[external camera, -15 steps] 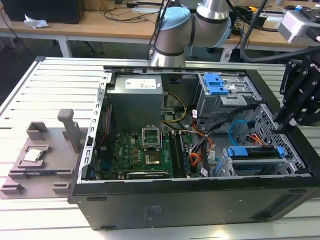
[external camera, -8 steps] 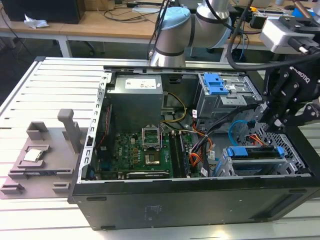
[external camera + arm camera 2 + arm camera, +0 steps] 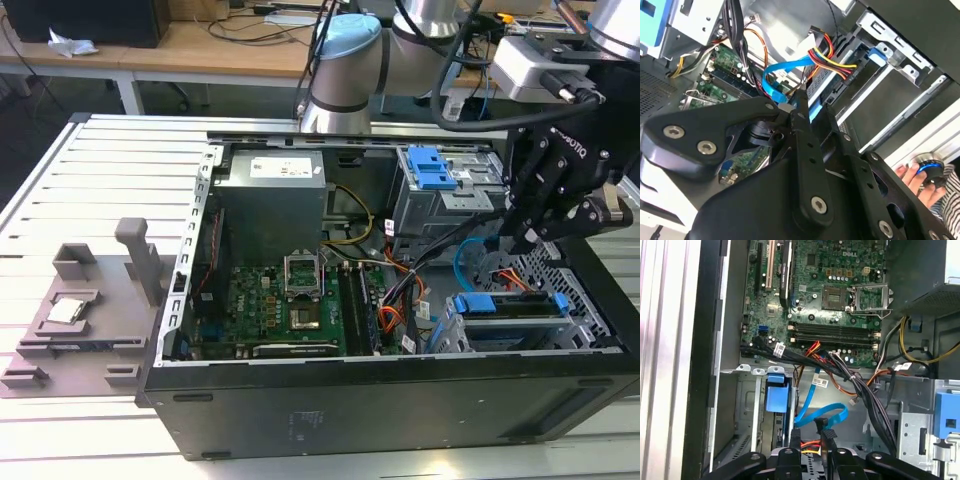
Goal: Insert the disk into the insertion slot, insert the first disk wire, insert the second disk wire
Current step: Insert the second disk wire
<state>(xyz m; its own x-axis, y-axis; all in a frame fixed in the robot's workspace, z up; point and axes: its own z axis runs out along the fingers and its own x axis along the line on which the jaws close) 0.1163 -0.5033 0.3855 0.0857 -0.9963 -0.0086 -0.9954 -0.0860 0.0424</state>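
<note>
The disk [image 3: 512,305], framed by its blue carrier [image 3: 777,397], lies inside the insertion slot [image 3: 545,265], a perforated metal cage at the case's corner on the exterior view's right. The first disk wire [image 3: 827,57], a red, orange and black bundle, runs to the disk's rear edge. The second disk wire [image 3: 832,412] arches up in a light-blue loop, and its dark plug [image 3: 822,423] sits at my fingertips. My gripper [image 3: 515,245] hangs just above the disk's rear and is part open at that plug; blue cable shows between the fingers [image 3: 801,120].
A taller grey bay with a blue clip [image 3: 435,170] stands behind the cage. The motherboard [image 3: 290,300], black cable bundles [image 3: 840,372] and the power supply [image 3: 270,190] take up the remainder of the case. A person's hand [image 3: 912,177] is outside the case. A grey fixture [image 3: 80,300] lies on the table.
</note>
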